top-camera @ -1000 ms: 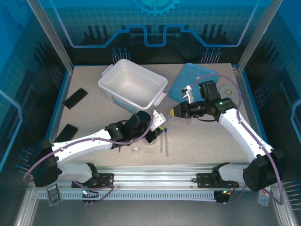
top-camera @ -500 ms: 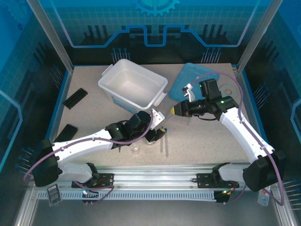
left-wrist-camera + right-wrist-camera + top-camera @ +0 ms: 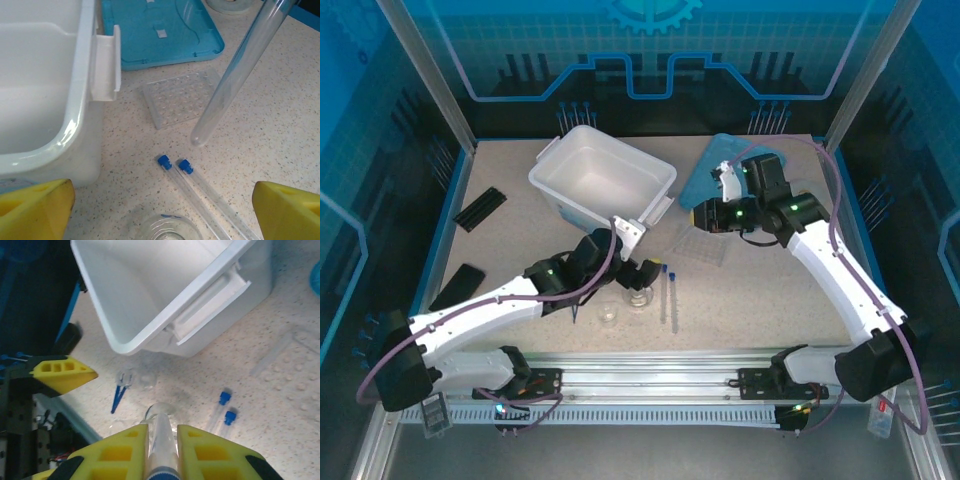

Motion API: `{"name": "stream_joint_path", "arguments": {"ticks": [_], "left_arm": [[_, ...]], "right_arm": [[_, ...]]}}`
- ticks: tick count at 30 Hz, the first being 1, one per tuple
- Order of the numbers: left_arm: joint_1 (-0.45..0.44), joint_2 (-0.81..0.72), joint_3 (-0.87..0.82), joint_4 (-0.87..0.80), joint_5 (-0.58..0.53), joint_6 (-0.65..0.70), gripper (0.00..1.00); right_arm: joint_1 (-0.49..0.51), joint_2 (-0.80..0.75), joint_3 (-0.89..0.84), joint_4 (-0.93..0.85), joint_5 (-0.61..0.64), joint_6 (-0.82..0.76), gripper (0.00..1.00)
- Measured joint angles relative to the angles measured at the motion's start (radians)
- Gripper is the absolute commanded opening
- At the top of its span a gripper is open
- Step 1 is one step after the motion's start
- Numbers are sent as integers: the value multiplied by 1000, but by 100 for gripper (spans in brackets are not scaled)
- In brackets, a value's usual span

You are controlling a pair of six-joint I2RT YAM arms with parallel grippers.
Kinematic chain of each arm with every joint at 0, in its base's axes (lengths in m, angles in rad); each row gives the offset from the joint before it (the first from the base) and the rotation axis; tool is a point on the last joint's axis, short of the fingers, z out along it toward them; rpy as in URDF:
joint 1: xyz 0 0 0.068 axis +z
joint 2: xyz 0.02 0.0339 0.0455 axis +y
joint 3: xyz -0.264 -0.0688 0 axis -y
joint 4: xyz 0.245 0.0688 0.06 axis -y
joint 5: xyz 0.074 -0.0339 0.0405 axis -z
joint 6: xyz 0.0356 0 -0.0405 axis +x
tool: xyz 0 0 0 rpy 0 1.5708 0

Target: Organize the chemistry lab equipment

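Observation:
My right gripper (image 3: 163, 450) is shut on a clear blue-capped tube (image 3: 162, 437), which hangs slanted over the table (image 3: 235, 80) with its round end high in the air, off the left front side of the clear tube rack (image 3: 182, 97). Two more blue-capped tubes (image 3: 186, 166) lie side by side on the table (image 3: 667, 295). My left gripper (image 3: 160, 215) stands wide open above a small glass beaker (image 3: 167, 227), nothing between its yellow fingers (image 3: 35, 210). Another small beaker (image 3: 610, 315) stands nearby. Thin blue tweezers (image 3: 117, 397) lie beside small glassware (image 3: 125, 377).
The white bin (image 3: 602, 185) stands at the back centre, close to the left gripper (image 3: 642, 268). A blue lid (image 3: 160, 30) lies behind the rack under the right arm. A black ridged strip (image 3: 480, 208) and a black flat piece (image 3: 455, 287) lie at the left.
My left gripper has opened and drawn back toward the bin. My right gripper has lifted toward the rear with the tube.

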Motion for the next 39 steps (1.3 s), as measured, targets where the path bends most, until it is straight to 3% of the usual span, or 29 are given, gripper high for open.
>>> {"name": "stream_joint_path", "arguments": {"ticks": [10, 17, 26, 39], "left_arm": [[58, -42, -39, -67, 29, -127, 95], [60, -90, -89, -100, 31, -169, 95], [60, -130, -130, -127, 31, -200, 95], [60, -135, -142, -148, 31, -208, 95]], "right_arm": [[192, 90, 72, -8, 422, -23, 10], [265, 184, 107, -8, 664, -37, 10], [266, 285, 127, 2, 766, -37, 11], [248, 316, 127, 58, 796, -37, 11]]}}
